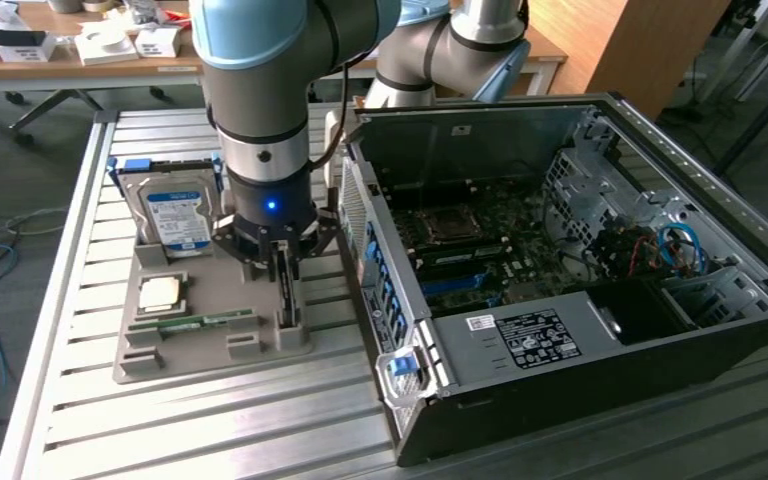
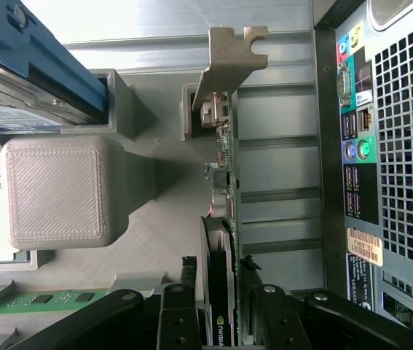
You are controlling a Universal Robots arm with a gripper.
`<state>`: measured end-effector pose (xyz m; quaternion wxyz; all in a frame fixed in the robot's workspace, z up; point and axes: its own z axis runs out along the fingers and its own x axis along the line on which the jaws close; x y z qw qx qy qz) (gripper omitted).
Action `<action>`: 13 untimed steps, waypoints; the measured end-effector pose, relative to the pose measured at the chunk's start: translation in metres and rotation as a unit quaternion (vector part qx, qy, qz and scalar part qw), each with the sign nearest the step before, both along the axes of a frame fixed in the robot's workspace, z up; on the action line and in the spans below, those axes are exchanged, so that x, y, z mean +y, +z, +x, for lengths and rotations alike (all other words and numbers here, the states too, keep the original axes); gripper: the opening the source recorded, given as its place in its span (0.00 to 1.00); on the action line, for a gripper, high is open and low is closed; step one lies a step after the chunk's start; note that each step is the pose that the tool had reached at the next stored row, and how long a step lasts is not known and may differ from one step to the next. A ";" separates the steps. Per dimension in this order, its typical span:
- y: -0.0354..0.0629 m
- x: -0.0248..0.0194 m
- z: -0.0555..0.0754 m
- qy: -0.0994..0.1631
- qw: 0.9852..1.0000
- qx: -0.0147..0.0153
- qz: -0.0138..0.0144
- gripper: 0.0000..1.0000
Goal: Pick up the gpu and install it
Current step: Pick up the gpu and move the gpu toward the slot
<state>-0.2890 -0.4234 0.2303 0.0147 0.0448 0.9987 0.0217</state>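
Pincer (image 1: 284, 262) (image 2: 219, 268) is down over the gpu (image 1: 285, 296) (image 2: 227, 171), straddling its upper edge. I cannot tell whether it is clamped or loose around the card. The gpu stands on edge in a slot of the grey holder (image 1: 197, 352) on the worktop (image 1: 224, 430). Further along the holder are a green memory stick (image 1: 205, 323) and an upright hard drive (image 1: 177, 215). The open computer case (image 1: 558, 345) sits on the exterior view's right.

A barcode label (image 2: 364, 246) on the computer case (image 2: 410, 146), unreadable.
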 end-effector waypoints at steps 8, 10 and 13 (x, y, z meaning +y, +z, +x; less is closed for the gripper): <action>0.0000 0.0000 0.000 0.000 1.000 0.000 0.000 0.26; 0.0000 0.0000 0.000 0.000 1.000 0.000 0.000 0.26; 0.0004 0.0000 0.000 0.000 1.000 0.000 0.000 0.26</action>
